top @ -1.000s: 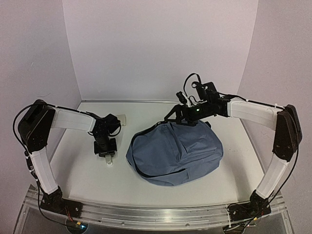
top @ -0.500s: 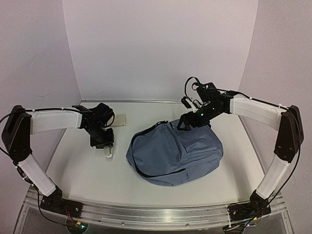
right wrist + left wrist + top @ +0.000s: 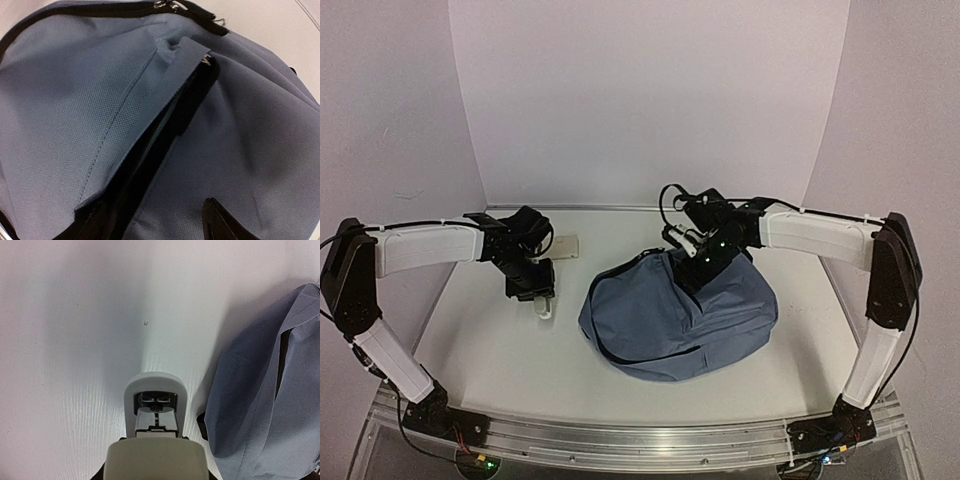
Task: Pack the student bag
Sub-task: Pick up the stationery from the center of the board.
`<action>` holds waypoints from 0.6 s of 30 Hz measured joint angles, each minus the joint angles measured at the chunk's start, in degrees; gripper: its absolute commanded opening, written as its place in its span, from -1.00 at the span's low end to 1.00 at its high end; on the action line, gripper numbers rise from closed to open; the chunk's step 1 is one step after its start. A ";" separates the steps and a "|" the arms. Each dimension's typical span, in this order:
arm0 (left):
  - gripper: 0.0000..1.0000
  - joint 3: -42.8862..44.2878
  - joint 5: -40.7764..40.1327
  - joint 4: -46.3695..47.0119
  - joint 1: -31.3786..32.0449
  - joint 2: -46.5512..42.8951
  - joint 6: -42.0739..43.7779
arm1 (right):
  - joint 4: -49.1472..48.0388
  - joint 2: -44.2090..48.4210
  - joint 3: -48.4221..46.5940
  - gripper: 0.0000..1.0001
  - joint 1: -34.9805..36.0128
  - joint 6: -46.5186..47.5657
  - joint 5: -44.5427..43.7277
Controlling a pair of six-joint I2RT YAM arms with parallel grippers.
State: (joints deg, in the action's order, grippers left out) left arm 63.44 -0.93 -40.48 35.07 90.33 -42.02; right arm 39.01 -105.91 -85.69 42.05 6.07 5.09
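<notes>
We found the student bag [image 3: 680,320] lying on the tabletop [image 3: 490,350], a little right of the middle. Its upper end pointed toward the back edge and its rounded bulk reached toward the front edge. The blue-grey fabric was slumped and creased, and a black strap [image 3: 605,350] curved along its left side.

The right pincer [image 3: 692,268] was down on the upper end of the bag, against the fabric. In the right wrist view we saw a stitched fold of fabric [image 3: 145,110] with a dark gap [image 3: 165,135] running diagonally beneath it along a black zipper line. Two black fingertips [image 3: 220,225] showed at the bottom of that view, resting close over the cloth. This pincer was partly open, but we could not tell whether it had hold of any fabric.

The left pincer [image 3: 538,292] hung over the left half of the tabletop, apart from the bag, and was clenched on a small white object [image 3: 546,308]. From the left wrist view that object [image 3: 155,390] had a rounded white end with a dark metal part set inside it. The edge of the bag [image 3: 260,390] lay just to its right. We could not tell whether the object touched the tabletop.

A flat beige item [image 3: 566,245] lay near the back edge, left of the bag.
</notes>
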 measured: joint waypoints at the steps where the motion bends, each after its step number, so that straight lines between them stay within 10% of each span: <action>1: -0.99 0.00 0.05 -0.01 0.00 -0.04 0.00 | 0.15 -0.56 -0.33 0.43 0.53 0.10 -0.46; 4: -1.00 0.00 0.36 0.01 0.00 -0.27 0.02 | 0.93 -1.03 -1.00 0.51 1.78 0.31 -1.54; 18: -1.00 0.00 0.84 0.01 0.00 -1.17 0.06 | 3.55 -2.10 -2.28 -0.37 5.31 1.89 -10.55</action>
State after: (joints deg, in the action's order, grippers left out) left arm 63.44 -0.10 -40.46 35.07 89.16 -41.96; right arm 42.56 -108.01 -87.97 47.35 7.96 -5.46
